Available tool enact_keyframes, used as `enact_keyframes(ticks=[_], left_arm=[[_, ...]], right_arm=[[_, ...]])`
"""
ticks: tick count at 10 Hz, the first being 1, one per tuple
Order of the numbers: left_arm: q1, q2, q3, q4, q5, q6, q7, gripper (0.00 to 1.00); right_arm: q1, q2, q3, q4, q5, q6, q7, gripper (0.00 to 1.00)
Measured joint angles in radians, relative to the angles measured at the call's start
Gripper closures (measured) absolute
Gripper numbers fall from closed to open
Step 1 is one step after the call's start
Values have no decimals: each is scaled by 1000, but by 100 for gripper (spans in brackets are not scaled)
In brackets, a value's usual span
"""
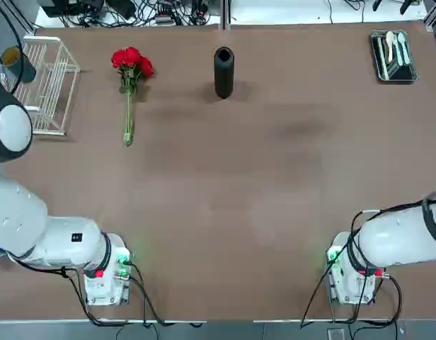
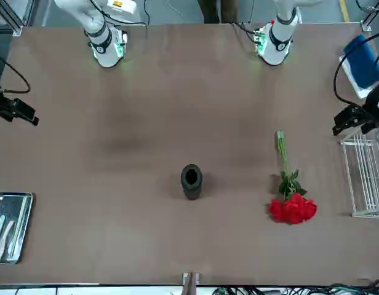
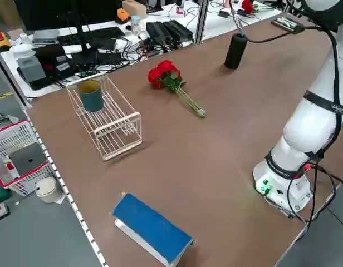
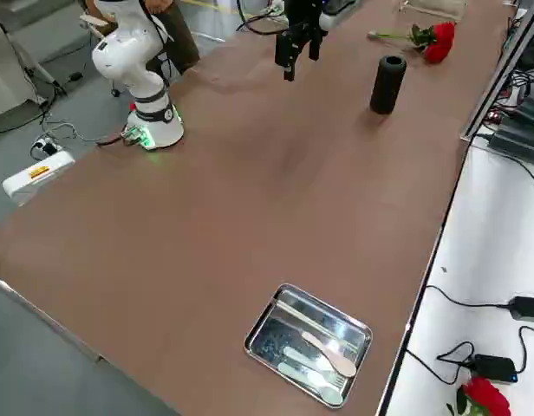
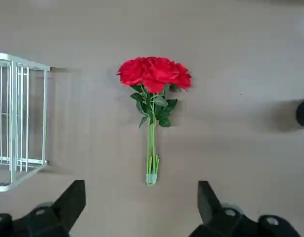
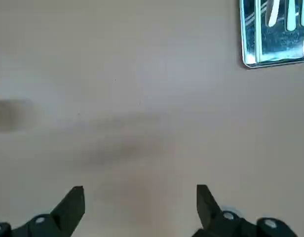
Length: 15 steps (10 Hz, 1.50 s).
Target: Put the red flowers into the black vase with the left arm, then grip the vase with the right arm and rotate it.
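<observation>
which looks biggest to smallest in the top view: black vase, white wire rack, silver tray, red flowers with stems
1. White wire rack
2. Red flowers, bunch with stems and silver tray: the bunch is longer, the tray wider, so too close to rank
3. Black vase

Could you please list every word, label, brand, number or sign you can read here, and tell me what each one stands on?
No text is readable in any view.
Black vase: no lettering shows.
Metal tray: no lettering shows.
Orange label on the white box by the table: too small to read.
Dark square mark on the left arm: too small to read.
</observation>
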Motion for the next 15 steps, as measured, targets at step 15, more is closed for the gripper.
enact_keyframes(ticks=[15], left_arm=[[5, 81, -11, -558, 0, 659, -192, 2]], right_arm=[[-80, 16, 0, 2, -3, 20, -17, 0]])
